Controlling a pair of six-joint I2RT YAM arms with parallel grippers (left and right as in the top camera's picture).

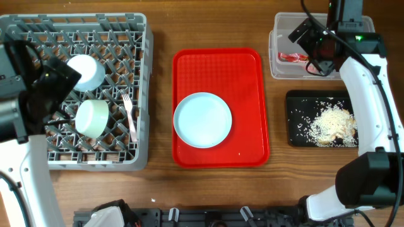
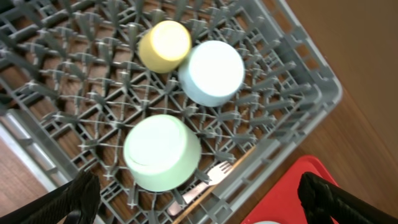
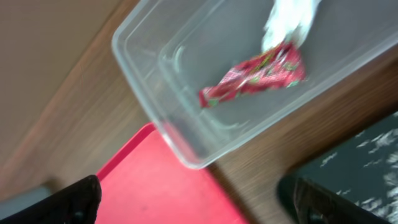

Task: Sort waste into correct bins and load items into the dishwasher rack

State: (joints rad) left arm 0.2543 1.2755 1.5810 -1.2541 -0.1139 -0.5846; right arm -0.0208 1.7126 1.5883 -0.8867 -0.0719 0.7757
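Plate (image 1: pixel 202 120) alone on red tray (image 1: pixel 252 148), two bowls (image 2: pixel 163 152), yellow cup (image 2: pixel 164 45) and fork (image 1: pixel 130 116) sit in dishwasher rack (image 1: pixel 142 94); left jaws spread wide above it, right jaws apart over clear tub (image 3: pixel 143 81), so you should pinch the plate's rim squarely and stand it between pegs.

Between my black left fingers (image 2: pixel 68 199), the grey lattice rack (image 2: pixel 311 68) holds a yellow cup (image 2: pixel 164 45), a pale-blue bowl (image 2: pixel 211 71), a pale-green bowl (image 2: pixel 161 152) and a white fork (image 2: pixel 214 171). Red tray (image 1: pixel 249 69), pale-blue plate (image 1: pixel 202 120). Red wrapper (image 3: pixel 255 78) in the clear tub (image 3: pixel 143 81). White scraps (image 1: pixel 328 123) speckle the black tray (image 1: pixel 298 104).
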